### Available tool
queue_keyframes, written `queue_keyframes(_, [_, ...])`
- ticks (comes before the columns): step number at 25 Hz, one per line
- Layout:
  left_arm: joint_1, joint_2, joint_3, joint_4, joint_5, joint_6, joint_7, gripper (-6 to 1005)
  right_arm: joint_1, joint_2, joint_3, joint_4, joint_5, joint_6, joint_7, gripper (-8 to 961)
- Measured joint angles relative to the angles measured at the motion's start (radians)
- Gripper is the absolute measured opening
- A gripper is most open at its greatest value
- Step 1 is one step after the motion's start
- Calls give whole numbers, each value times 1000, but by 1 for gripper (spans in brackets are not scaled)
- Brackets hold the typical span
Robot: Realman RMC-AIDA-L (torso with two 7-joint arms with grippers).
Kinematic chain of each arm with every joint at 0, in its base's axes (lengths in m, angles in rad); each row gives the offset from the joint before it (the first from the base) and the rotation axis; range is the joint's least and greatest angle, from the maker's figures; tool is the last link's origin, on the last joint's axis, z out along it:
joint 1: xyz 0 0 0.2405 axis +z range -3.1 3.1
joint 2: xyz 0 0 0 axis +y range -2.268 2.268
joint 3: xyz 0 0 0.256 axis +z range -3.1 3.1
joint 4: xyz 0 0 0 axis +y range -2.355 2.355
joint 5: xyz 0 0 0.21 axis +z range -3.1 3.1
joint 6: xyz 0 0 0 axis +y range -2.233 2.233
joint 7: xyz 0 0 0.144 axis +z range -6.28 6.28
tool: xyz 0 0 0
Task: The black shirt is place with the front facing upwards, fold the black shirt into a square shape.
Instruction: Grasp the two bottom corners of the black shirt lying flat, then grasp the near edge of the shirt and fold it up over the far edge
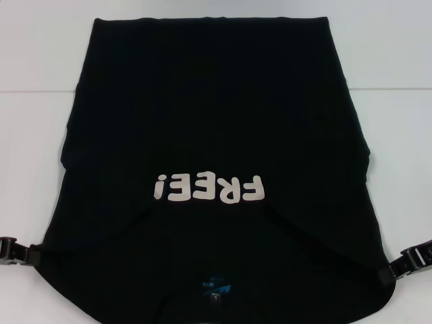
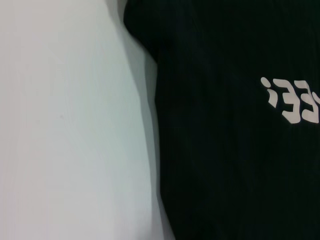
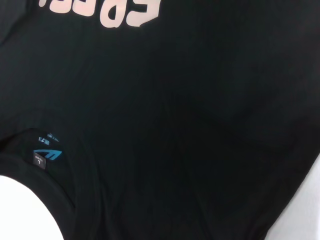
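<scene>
Folding looks to be at the stage where both sleeves are already turned in, with the left gripper (image 1: 15, 251) and right gripper (image 1: 410, 262) at the shirt's (image 1: 216, 115) near corners; whether either is clamped on cloth I cannot tell. Next, probably, the collar end goes over toward the hem. Shirt lies flat on the table (image 1: 40, 61), "FREE!" up, blue label (image 1: 216, 283) nearest the robot.
</scene>
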Motion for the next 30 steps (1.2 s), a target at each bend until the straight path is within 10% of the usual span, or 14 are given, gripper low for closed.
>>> queue_keyframes(12, [6,4,-40,0,1,21,19,9,5,-12,7,-6,5,-9,-5,45])
queue_keyframes(30, [17,14,-33,-18,123,363,126,10,-29,-47,1,-56,-43,-320,-247,44])
